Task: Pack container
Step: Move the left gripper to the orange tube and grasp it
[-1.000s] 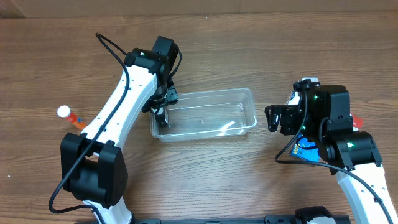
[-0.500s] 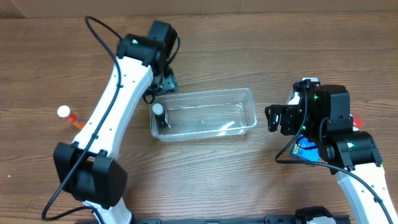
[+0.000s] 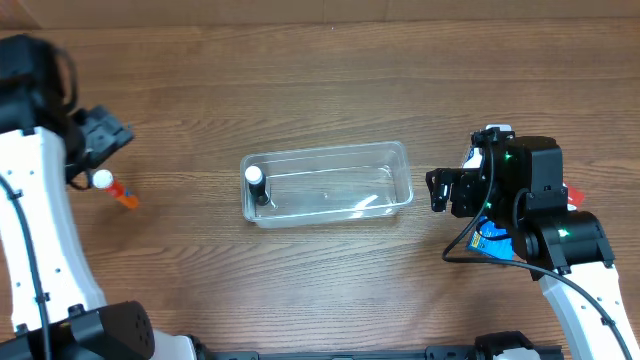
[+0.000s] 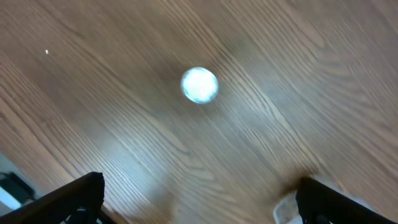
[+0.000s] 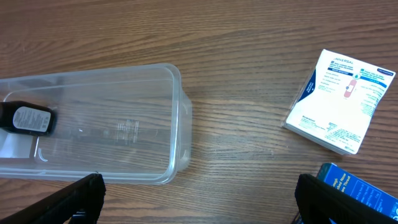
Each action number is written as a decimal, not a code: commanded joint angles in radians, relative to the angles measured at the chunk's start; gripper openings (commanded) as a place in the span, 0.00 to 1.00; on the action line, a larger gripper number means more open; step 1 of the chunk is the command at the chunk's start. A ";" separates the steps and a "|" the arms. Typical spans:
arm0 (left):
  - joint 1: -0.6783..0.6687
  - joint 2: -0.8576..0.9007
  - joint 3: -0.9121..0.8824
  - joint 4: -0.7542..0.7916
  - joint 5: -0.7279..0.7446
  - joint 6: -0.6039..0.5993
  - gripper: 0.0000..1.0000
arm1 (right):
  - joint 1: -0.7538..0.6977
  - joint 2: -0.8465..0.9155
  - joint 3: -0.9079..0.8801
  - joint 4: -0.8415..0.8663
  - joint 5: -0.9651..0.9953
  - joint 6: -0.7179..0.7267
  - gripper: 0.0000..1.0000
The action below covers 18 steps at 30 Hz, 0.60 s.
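Container (image 3: 328,183) sits at ctr of table (image 3: 330,80). It's a clear tub, long axis approx 9-to-3 in the overhead view, w/ the 3 o'clock end tipped slightly up-frame. At its 9 o'clock end inside is 1 dark bottle (image 3: 256,186) w/ white cap.

Right gripper (image 3: 440,190) is just beside the tub's 3 o'clock end, so the tub lies at 9 o'clock from it. Jaws spread, nothing btwn them. Left gripper (image 3: 100,135) is well apart, approx 9 o'clock of the tub, so the tub lies approx 3 o'clock from it. Jaws spread wide, empty. The right arm is nearer the tub.

The left gripper hangs near the orange bottle (image 3: 116,190), at about its 12 o'clock. The bottle's white cap (image 4: 199,84) shows btwn the fingers in the wrist view, blurred. Prob next move is a left-arm pick there, then a carry toward 3 o'clock.

Counts:
- container: 1
- white-capped bottles: 2 (1 in, 1 out)
- white box (image 5: 341,101): 1
- blue box (image 5: 360,196): 1

Both boxes lie on the tub's 3 o'clock side. Whatever else is under the right arm is too hidden to count.
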State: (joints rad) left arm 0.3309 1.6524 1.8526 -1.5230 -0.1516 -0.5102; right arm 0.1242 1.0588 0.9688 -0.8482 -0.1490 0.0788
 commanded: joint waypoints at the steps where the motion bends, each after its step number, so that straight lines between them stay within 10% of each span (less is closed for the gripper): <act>1: 0.084 0.014 -0.087 0.063 0.086 0.089 1.00 | -0.001 -0.002 0.031 0.005 0.009 0.004 1.00; 18: 0.130 0.185 -0.388 0.406 0.098 0.141 0.99 | -0.001 -0.002 0.031 0.002 0.009 0.004 1.00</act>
State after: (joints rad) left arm 0.4526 1.7885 1.4712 -1.1389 -0.0597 -0.4068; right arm 0.1246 1.0588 0.9691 -0.8490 -0.1482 0.0788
